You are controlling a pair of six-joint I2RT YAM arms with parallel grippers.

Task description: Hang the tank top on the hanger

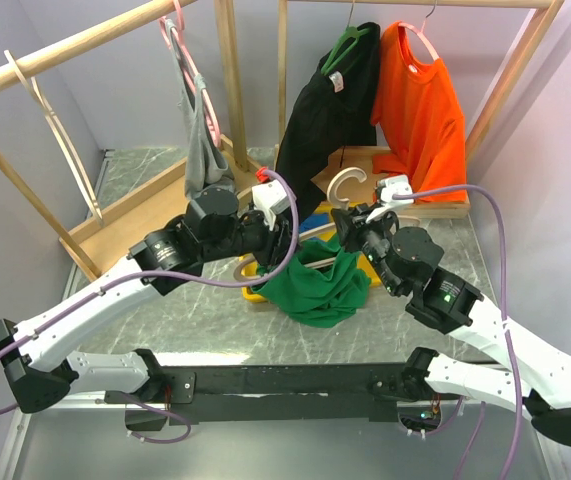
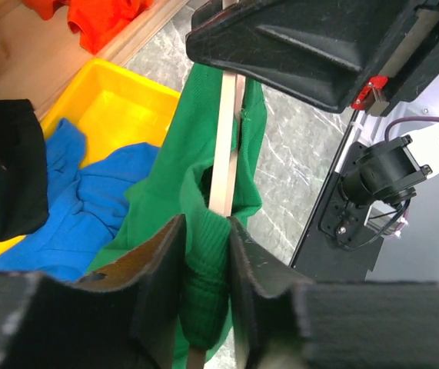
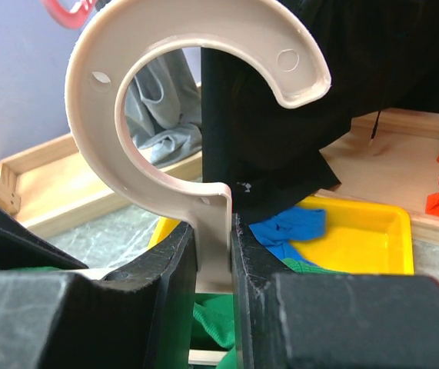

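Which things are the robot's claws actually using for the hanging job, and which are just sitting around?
In the job: green tank top, pinched in the left claw; wooden hanger, gripped by the right claw.

Just lying about: blue garment in the yellow tray; orange shirt, black garment and grey top hanging on the rack.
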